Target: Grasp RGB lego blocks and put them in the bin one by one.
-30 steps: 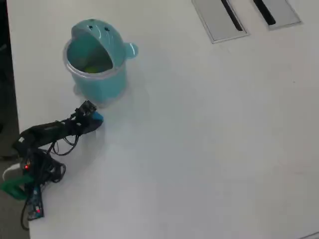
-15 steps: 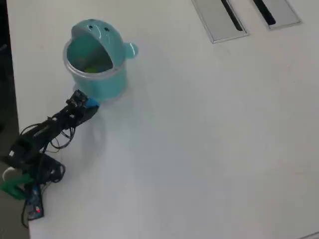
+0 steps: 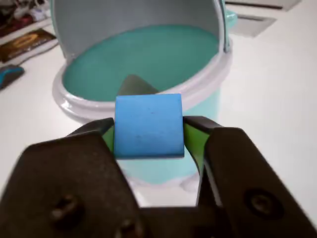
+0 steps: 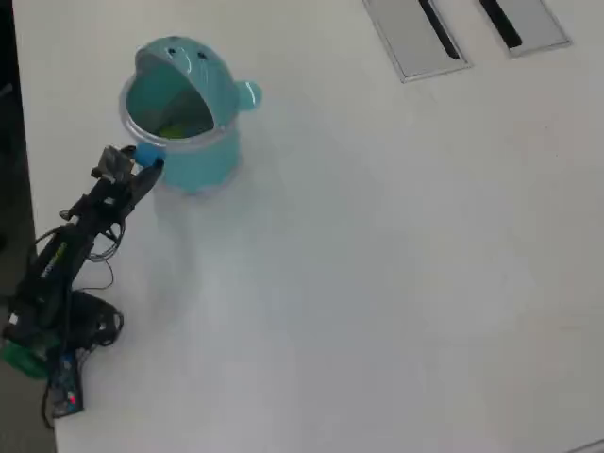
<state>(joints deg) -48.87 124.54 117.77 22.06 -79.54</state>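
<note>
- Blue block [image 3: 148, 126] fills the middle of the wrist view: a plain matte cube face, square, a few faint scuffs, and it's pinched from both sides by the gripper [image 3: 148, 130]. In the overhead view it's just a tiny blue speck [image 4: 148, 157] at the arm's tip, middle left of the frame.
- Jaws are closed down on the block, black fingers with green pads [image 3: 191, 141] pressed flat against its left and right sides, only as far apart as the block is wide.
- Bin [image 3: 148, 59] sits right behind the block in the wrist view, teal inside, pale rim, lid flipped up at the back. The block is just short of the near rim, not over the opening as far as I can tell.
- From overhead the bin [image 4: 203, 160] is in the upper left, lid open with the little face on it, knob sticking out to the right. Something lime green [image 4: 174, 130] is lying inside on the bottom, too small to make out its shape.
- Arm [image 4: 80, 231] reaches from the lower left corner up and right, stretched out in a fairly straight line, gripper end right against the bin's lower left edge.
- Table [image 4: 396, 283] is plain white, with two grey panels [image 4: 415, 38] at the top right.
</note>
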